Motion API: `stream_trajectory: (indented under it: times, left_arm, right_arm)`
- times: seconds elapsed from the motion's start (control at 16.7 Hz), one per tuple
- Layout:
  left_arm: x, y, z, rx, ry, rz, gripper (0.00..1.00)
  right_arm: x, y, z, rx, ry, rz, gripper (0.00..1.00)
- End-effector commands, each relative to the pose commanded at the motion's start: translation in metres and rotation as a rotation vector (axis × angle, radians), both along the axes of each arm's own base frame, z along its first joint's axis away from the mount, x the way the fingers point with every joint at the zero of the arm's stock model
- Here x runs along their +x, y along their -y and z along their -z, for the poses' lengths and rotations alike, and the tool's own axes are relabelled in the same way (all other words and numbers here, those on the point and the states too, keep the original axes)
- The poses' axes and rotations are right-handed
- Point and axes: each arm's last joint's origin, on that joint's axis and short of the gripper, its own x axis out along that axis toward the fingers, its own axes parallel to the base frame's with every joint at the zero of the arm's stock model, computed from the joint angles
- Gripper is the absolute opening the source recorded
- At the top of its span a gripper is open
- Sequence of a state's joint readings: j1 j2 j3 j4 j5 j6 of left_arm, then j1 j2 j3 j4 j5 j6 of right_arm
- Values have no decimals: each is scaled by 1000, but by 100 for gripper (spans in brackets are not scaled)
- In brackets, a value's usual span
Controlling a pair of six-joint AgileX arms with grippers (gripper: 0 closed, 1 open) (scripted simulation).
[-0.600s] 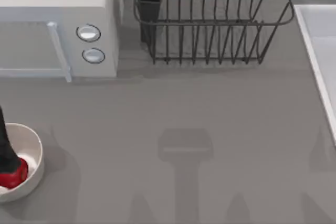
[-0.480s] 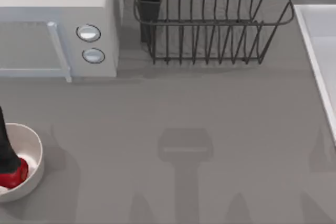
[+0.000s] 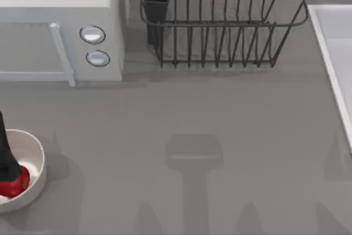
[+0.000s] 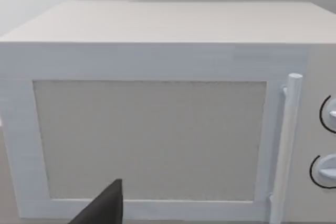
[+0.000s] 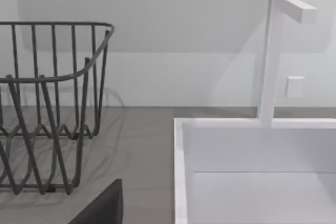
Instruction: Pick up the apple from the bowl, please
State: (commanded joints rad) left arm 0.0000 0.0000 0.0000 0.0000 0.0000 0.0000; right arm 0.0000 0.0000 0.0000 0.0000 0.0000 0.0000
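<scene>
At the top view's lower left edge, a dark object is in the plain round off-white bowl (image 3: 34, 152), with the glossy bright-red apple (image 3: 15, 184). Open grey counter (image 3: 192, 114) stretches rightward. The left wrist view faces a white microwave (image 4: 157, 103).
</scene>
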Motion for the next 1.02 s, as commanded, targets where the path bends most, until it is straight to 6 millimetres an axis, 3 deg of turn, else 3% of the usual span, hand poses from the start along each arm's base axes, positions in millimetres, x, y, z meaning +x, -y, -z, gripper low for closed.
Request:
stream_trajectory:
  times: [0.84,1.02]
  left_arm:
    - [0,0,0,0,-1,0,100]
    - [1,0,-8,-1,-71,2,100]
  right_arm:
    - [0,0,0,0,0,0,100]
    - [0,0,0,0,0,0,100]
